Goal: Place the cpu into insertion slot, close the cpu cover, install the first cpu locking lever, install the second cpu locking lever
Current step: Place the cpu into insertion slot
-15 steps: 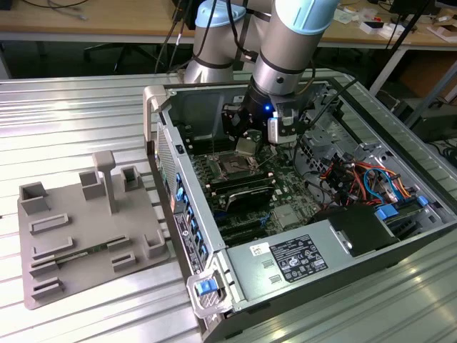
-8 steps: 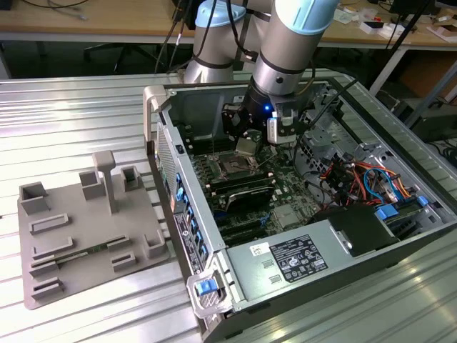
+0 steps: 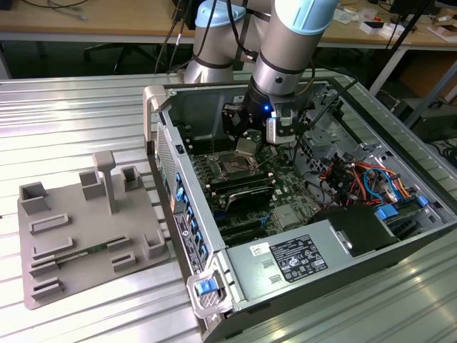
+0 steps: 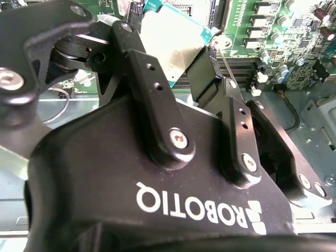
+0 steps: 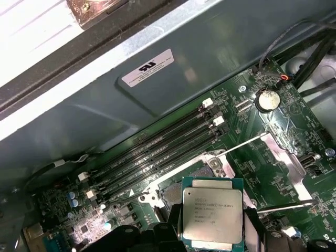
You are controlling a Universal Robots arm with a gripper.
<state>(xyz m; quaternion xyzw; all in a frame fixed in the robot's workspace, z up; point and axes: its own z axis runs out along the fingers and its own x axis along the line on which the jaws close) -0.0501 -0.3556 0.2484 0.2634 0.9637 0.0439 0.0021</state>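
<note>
The black two-fingered claw [image 4: 173, 58] clamps the flat, square, silver-topped cpu [image 5: 212, 218] by its edges inside an open grey metal computer case [image 3: 200, 107], holding it above the dark square insertion slot [image 5: 172, 195] with its silvery rim, which lies just below the claw; long black memory slots [image 5: 157, 152] run alongside

White logo lettering on gripper [image 4: 173, 58] body (upside down in second wrist view), fine print lines on cpu [image 5: 212, 212] lid, white sticker [image 5: 148, 67] with mark on chassis wall [image 5: 105, 121], black label [image 3: 298, 257] on power supply [image 3: 246, 289], all too small to read
</note>
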